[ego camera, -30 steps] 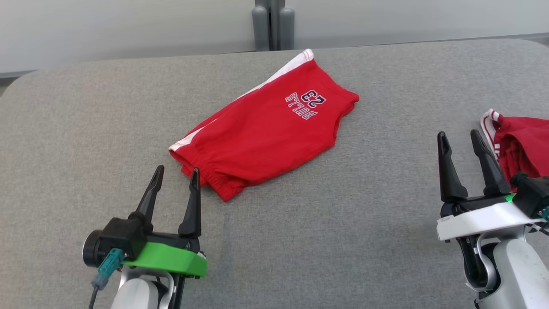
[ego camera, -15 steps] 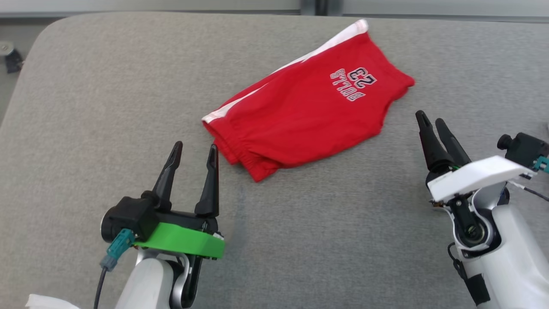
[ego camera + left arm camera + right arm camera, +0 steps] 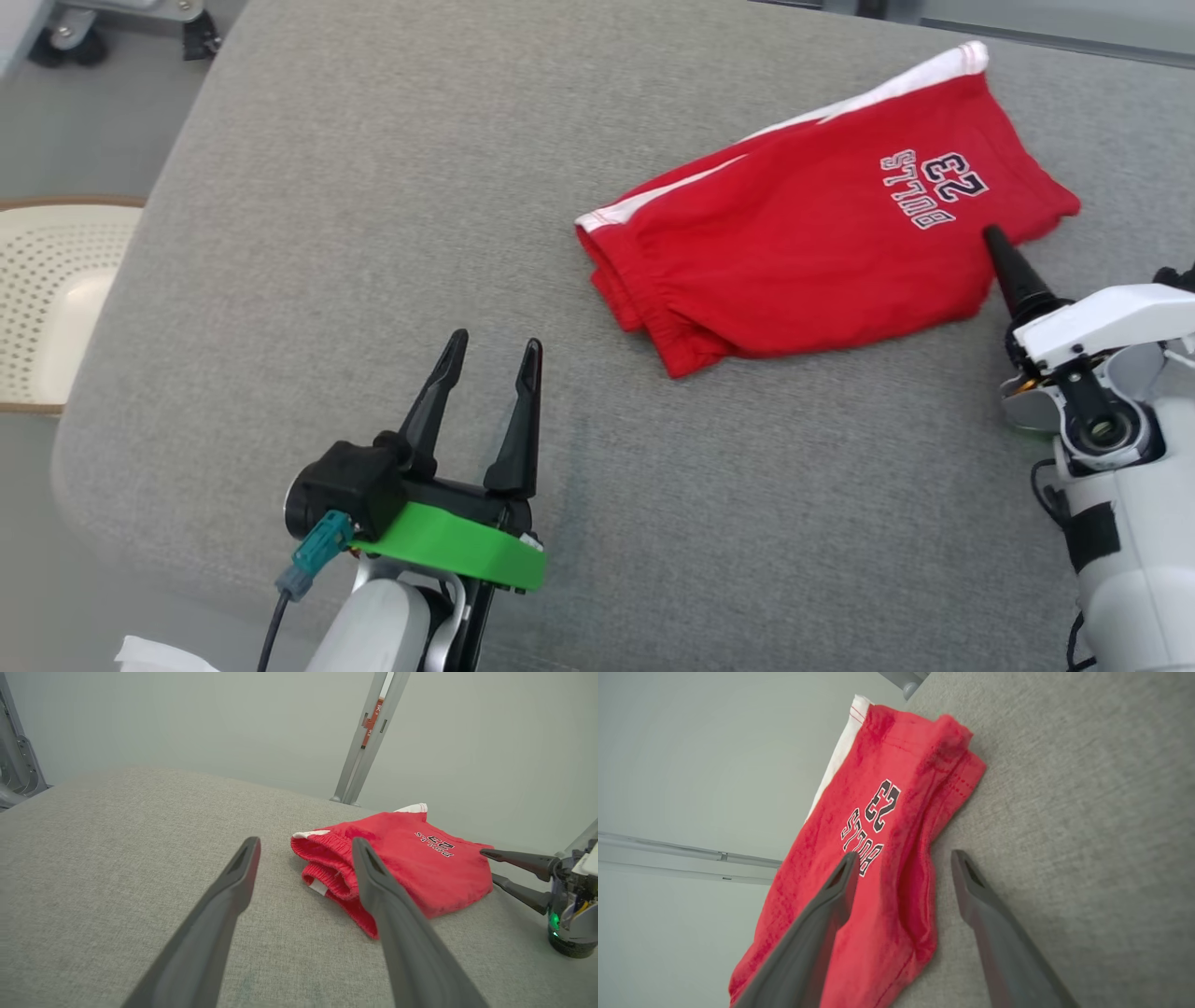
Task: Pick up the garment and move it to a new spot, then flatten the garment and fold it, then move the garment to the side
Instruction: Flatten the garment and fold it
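The garment (image 3: pixel 803 252) is a pair of red shorts with a white side stripe and "BULLS 23" print, lying folded on the grey padded table (image 3: pixel 373 233). My left gripper (image 3: pixel 492 343) stands open with nothing in it, short of the elastic waistband (image 3: pixel 322 858) and to its left. My right gripper (image 3: pixel 995 241) is rolled on its side at the garment's right hem. In the right wrist view the garment (image 3: pixel 878 812) has one finger over its printed cloth and the other over bare table; the gripper (image 3: pixel 904 855) is open. The left wrist view shows the right gripper (image 3: pixel 488 865) at the garment's far end.
A white perforated basket (image 3: pixel 51 289) sits beyond the table's left edge, and a wheeled base (image 3: pixel 112 23) stands on the floor at the far left. A grey metal post (image 3: pixel 369 732) rises behind the table. Bare grey padding lies left of and in front of the garment.
The head camera has swung left, so the whole picture shifted right and a second red cloth left view. My right gripper has rolled onto its side and come up to the garment's right hem.
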Motion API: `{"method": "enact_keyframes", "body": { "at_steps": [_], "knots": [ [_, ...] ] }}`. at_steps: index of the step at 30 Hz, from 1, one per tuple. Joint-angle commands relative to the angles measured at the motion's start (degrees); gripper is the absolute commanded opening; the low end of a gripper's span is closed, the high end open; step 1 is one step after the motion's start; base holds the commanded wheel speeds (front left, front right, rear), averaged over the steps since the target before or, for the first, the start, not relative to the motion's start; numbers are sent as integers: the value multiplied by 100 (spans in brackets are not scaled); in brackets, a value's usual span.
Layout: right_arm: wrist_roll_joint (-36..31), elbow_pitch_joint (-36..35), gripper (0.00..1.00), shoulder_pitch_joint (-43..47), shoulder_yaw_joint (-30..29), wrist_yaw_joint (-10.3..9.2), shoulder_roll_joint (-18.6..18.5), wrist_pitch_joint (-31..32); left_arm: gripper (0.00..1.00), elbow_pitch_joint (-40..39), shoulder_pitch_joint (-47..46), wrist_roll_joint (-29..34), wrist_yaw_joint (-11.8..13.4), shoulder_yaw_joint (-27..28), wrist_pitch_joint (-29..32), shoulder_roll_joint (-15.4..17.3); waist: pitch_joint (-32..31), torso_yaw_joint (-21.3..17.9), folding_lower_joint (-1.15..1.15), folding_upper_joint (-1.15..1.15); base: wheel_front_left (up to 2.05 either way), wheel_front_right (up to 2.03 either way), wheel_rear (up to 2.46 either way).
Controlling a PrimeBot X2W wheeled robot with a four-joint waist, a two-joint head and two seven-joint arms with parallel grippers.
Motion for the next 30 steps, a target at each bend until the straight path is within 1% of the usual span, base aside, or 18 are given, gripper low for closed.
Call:
{"method": "enact_keyframes", "body": {
  "at_steps": [1,4,6,10,17,18,19,24,30],
  "knots": [
    [-32,249,100,-65,-64,4,61,107,100,-29,51,-26,57,-15,-1,16,12,264,0,0,0,0,0],
    [-201,631,100,-319,-260,4,15,251,100,-62,42,-75,68,-73,-1,15,68,421,0,0,0,0,0],
    [-421,835,100,-477,-366,4,-83,198,100,-66,29,-93,69,-120,-1,15,110,529,0,0,0,0,0],
    [-653,1249,100,-811,-568,5,-73,274,100,-109,-24,-162,109,-180,0,15,214,718,0,0,0,0,0],
    [-1069,2023,100,-1373,-944,5,-212,134,100,-147,-74,-255,160,-352,-1,14,361,954,0,0,0,0,0],
    [-1109,2067,32,-1448,-968,5,-218,89,100,-150,-73,-267,171,-368,-1,14,370,966,0,0,0,0,0],
    [-1157,2111,0,-1523,-996,11,-229,19,100,-149,-72,-278,177,-386,-1,14,380,980,0,0,0,0,0],
    [-1258,2156,0,-1663,-981,1,-254,-191,100,-91,-70,-249,203,-432,-1,14,343,948,0,0,0,0,0],
    [-1126,1923,0,-1553,-873,-3,-276,-377,100,-48,-94,-172,187,-390,-1,15,174,726,0,0,0,0,0]
  ]
}}
